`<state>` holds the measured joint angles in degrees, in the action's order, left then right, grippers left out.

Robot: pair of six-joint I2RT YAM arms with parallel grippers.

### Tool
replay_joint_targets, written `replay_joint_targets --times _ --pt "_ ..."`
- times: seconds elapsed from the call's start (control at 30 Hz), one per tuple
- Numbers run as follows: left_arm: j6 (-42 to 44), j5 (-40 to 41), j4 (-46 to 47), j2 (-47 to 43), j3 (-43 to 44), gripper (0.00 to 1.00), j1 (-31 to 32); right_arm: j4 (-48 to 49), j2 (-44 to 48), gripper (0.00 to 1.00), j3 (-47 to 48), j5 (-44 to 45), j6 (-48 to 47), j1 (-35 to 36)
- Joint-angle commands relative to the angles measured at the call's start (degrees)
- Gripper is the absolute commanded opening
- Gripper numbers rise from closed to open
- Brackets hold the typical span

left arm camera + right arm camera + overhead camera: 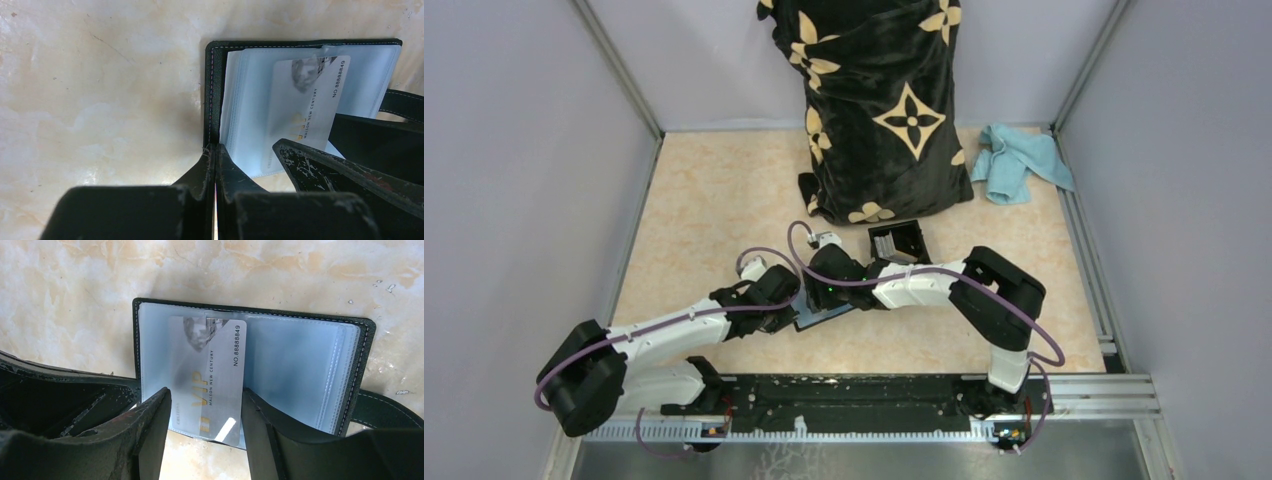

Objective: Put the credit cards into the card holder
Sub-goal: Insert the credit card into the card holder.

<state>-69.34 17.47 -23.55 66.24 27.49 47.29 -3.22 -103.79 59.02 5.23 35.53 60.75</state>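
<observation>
While the card holder (300, 367) lies spread open on the beige marbled table (714, 200), where the two arms meet, its clear plastic sleeves face up and its strap (385, 407) trails off one side. The right gripper (206, 395) has its fingers set about a card's width apart, one against each long edge of a pale silver-blue VIP card (210, 365) printed NO 8888849. The card's far end lies over the sleeves, with its near end close to the holder's near edge; whether it has entered a pocket cannot be told. The left gripper (215, 165) has its fingers drawn almost fully together at the near end of the holder's black cover, pinching it there. A slotted black box (899, 242) sits just beyond the grippers. Farther back stand a black cloth with gold flowers (879, 100) and a crumpled blue towel (1021, 162).
</observation>
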Motion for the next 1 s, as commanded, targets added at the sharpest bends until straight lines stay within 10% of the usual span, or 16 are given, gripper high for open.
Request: replay_joint_targets --times 0.0,0.97 --pt "-0.8 0.7 -3.6 0.9 -2.7 0.00 0.4 -4.8 -3.0 0.54 -0.3 0.1 -0.4 1.1" --pt "-5.6 2.6 -2.3 -5.1 -5.5 0.00 0.4 -1.3 -4.9 0.56 1.1 -4.7 2.5 4.1"
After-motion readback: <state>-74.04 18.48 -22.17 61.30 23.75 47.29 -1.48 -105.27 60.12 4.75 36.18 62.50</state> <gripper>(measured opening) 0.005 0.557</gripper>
